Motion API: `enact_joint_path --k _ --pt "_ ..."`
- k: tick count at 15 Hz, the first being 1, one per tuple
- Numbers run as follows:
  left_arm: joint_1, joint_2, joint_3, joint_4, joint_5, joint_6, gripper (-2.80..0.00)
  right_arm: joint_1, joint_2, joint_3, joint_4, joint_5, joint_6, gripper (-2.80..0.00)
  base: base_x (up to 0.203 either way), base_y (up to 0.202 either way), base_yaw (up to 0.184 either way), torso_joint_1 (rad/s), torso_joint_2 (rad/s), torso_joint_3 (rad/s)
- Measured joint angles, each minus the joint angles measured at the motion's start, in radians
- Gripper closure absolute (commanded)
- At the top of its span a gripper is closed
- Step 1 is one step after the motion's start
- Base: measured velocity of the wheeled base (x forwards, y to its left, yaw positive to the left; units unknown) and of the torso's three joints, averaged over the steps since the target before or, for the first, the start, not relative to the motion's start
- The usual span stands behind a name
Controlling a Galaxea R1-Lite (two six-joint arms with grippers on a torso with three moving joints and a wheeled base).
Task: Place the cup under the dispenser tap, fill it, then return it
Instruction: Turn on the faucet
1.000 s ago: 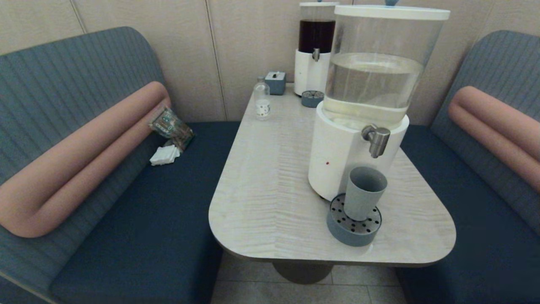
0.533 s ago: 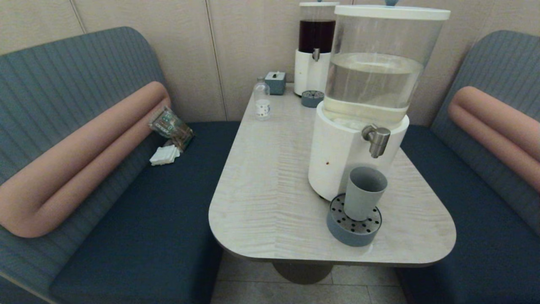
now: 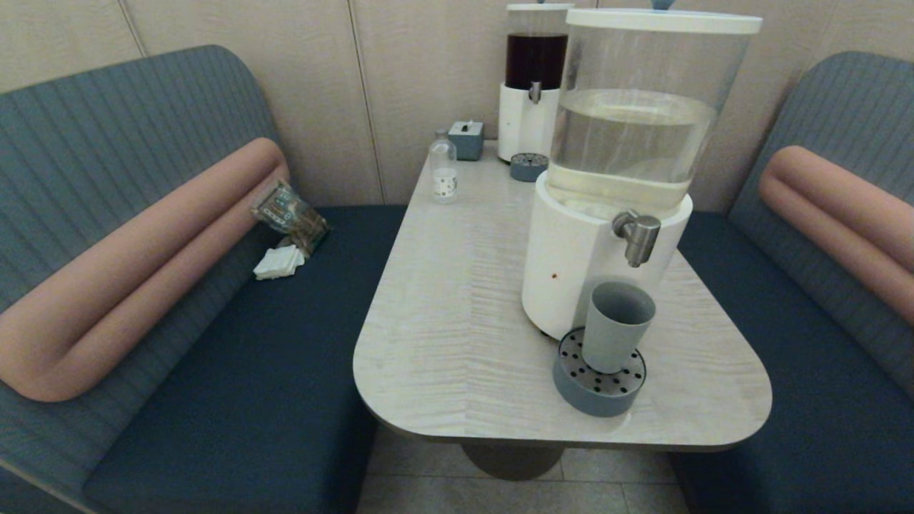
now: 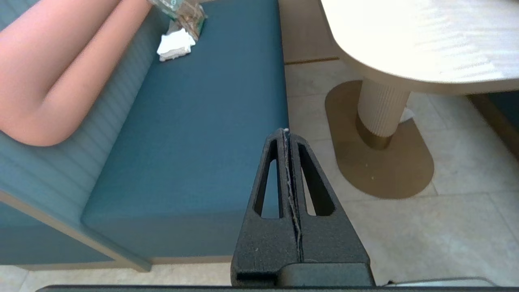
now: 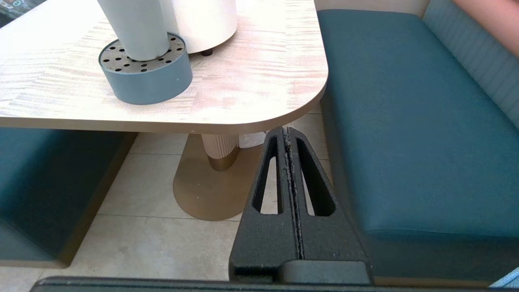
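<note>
The grey-blue cup (image 3: 615, 325) (image 5: 136, 28) stands upright on the round perforated drip tray (image 3: 598, 384) (image 5: 148, 77), below the brushed-steel dispenser tap (image 3: 636, 237) of the big white-based dispenser (image 3: 607, 185). Neither arm shows in the head view. My left gripper (image 4: 286, 132) is shut and empty, low beside the table, over the left bench's edge and the floor. My right gripper (image 5: 287, 130) is shut and empty too, below the table's near right corner.
On the table (image 3: 457, 300), at the back, stand a smaller dark-liquid dispenser (image 3: 532, 86) with its own tray, a small clear bottle (image 3: 443, 171) and a small blue box (image 3: 466, 139). Blue benches flank both sides; a packet and napkins (image 3: 285, 235) lie on the left one.
</note>
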Motion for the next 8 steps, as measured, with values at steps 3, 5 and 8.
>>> enact_joint_path --k 3,5,8 --pt "0.000 0.000 0.001 -0.003 0.004 -0.014 0.00 0.000 0.000 0.000 0.000 -0.001 -0.002 0.00 0.000 0.000 0.000 0.000 0.00 0.000" --pt "0.000 0.000 0.002 -0.003 0.005 -0.014 0.00 0.000 0.000 0.000 0.010 0.000 -0.014 0.00 0.000 0.000 0.000 0.000 0.00 0.000" --pt "0.000 0.000 0.002 -0.003 0.005 -0.015 0.00 0.000 0.003 -0.038 0.026 -0.004 -0.027 0.00 0.000 0.000 0.000 0.000 0.00 0.000"
